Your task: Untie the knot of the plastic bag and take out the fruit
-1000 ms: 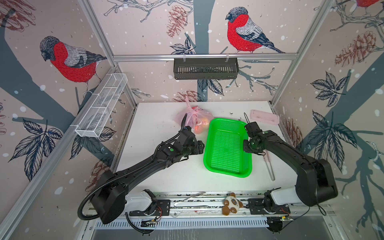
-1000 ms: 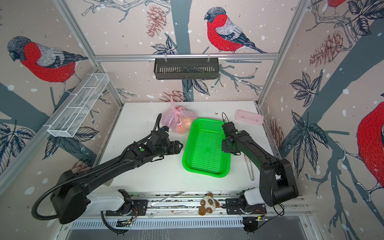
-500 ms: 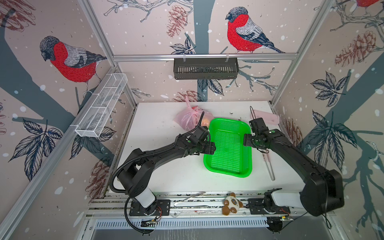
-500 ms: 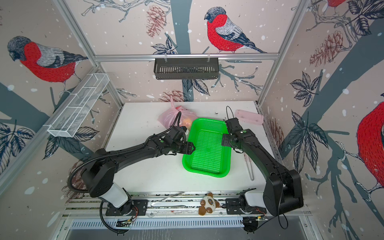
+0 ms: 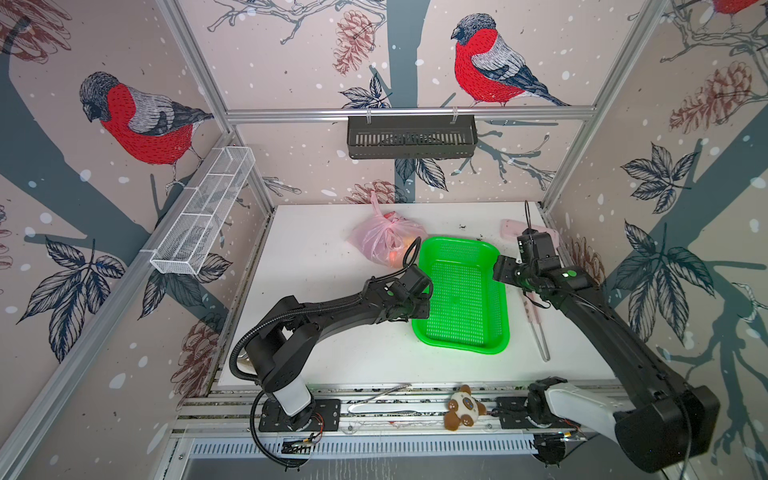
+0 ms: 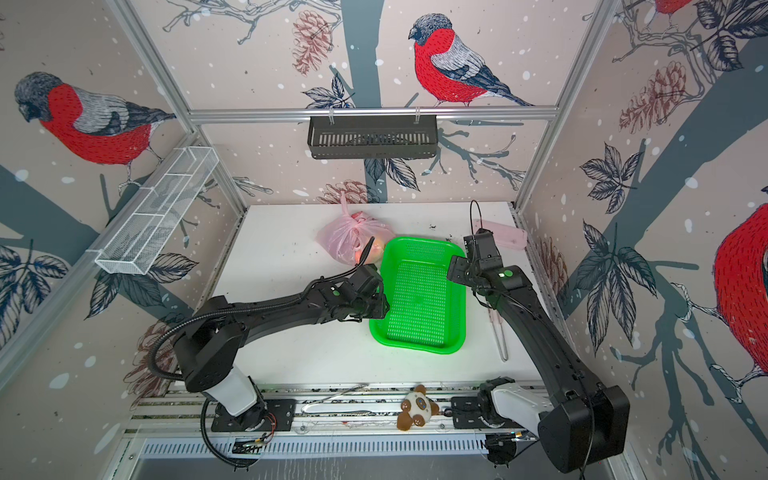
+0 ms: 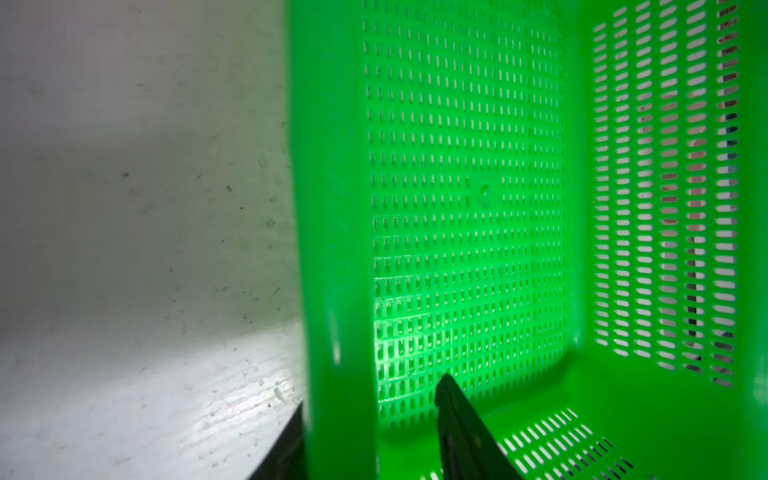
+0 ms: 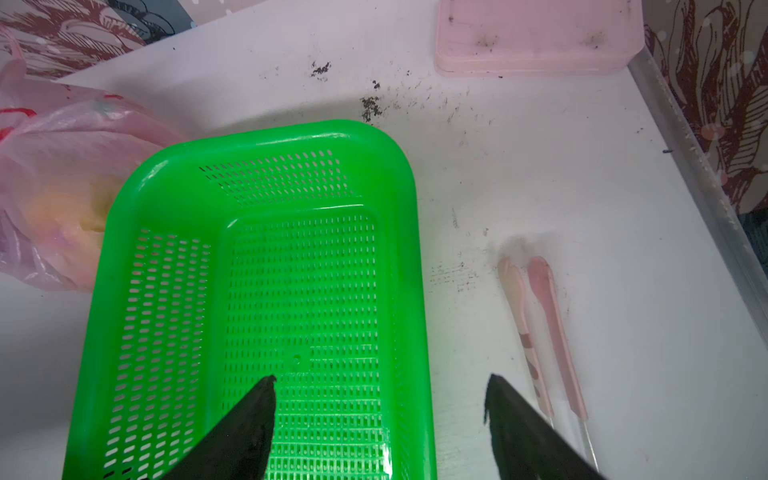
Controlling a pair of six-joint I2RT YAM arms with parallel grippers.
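The pink plastic bag (image 5: pixel 382 239) (image 6: pixel 349 237) (image 8: pixel 62 174) lies at the back of the table, left of the green basket (image 5: pixel 459 239) (image 6: pixel 424 240). Its knot (image 5: pixel 386 217) (image 6: pixel 356 216) stays tied, with a pink tail sticking up. Orange fruit (image 5: pixel 405 245) (image 8: pixel 83 208) shows through the plastic. My left gripper (image 5: pixel 419 307) (image 6: pixel 380 307) straddles the basket's left rim (image 7: pixel 336 208), one finger inside and standing off the wall, one outside. My right gripper (image 5: pixel 505 270) (image 8: pixel 380 399) hangs open over the basket's right rim, holding nothing.
A pale pink block (image 5: pixel 509 228) (image 8: pixel 536 37) lies at the back right. Pink tongs (image 5: pixel 536 324) (image 8: pixel 548 332) lie right of the basket. A plush toy (image 5: pixel 461 407) sits on the front rail. A black basket (image 5: pixel 411 135) and a white wire shelf (image 5: pixel 203 216) hang on the walls.
My left gripper has moved right from beside the bag to the basket's left rim, and its jaws have narrowed. My right gripper has opened at the basket's right rim.
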